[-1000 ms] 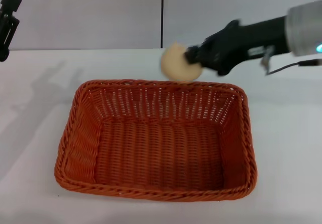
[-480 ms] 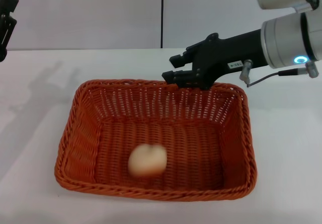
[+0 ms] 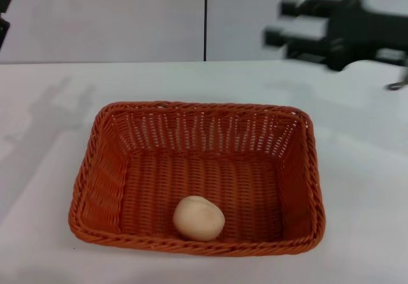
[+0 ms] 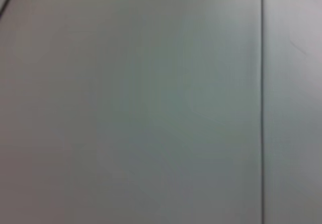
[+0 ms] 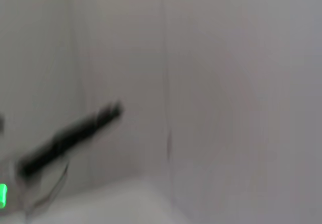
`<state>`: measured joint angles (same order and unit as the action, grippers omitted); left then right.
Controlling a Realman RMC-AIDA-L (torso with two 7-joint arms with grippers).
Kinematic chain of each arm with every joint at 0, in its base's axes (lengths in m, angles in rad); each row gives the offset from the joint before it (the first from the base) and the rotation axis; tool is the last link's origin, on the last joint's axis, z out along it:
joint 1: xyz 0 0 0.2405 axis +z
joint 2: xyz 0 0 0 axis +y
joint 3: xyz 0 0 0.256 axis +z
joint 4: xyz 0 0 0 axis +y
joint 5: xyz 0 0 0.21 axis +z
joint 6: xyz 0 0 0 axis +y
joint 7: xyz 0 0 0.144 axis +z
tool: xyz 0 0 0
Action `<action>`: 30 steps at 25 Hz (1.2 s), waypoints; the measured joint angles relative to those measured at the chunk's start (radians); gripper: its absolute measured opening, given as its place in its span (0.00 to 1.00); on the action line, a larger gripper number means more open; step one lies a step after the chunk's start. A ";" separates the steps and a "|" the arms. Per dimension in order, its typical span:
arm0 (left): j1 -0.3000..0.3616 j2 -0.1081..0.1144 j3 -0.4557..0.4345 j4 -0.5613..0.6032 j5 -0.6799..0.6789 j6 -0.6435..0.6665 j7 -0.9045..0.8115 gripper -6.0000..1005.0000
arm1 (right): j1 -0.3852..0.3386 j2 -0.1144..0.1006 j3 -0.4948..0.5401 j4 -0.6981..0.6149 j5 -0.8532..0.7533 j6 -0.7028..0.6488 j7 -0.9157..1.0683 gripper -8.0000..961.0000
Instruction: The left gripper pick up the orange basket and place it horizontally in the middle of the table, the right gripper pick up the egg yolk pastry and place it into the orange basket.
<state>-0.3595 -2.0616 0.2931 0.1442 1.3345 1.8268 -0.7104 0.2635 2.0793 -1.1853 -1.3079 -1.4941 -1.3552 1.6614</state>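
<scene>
Orange basket [image 3: 197, 179] sits flat on the white table [image 3: 357, 169], long side running left-right, roughly mid-table and toward the near edge. Egg yolk pastry [image 3: 199, 217] lies inside the basket on its woven floor, near the near wall, a bit left of the basket's centre, touching nothing but the basket bottom. Right gripper [image 3: 275, 22] is up in the air at far right, above and beyond the basket's far-right corner, well apart from the basket; its two dark fingers [image 3: 290, 7] stand spread with a clear gap, nothing between them. It's motion-blurred. Left gripper [image 3: 3, 16] is only a dark sliver at the far left edge, high off the table, well apart from the basket; can't tell how its fingers stand. Left wrist view shows only a plain grey wall [image 4: 151, 103] with a seam. Right wrist view shows wall plus a blurred dark bar, can't tell what.
</scene>
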 joint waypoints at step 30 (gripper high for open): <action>-0.022 -0.005 -0.281 -0.046 0.000 -0.061 0.061 0.53 | -0.041 -0.001 0.557 1.213 0.986 -0.578 -1.204 0.64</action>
<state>-0.3812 -2.0666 0.0121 0.0984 1.3345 1.7658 -0.6489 0.2224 2.0785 -0.6281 -0.0954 -0.5079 -1.9334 0.4572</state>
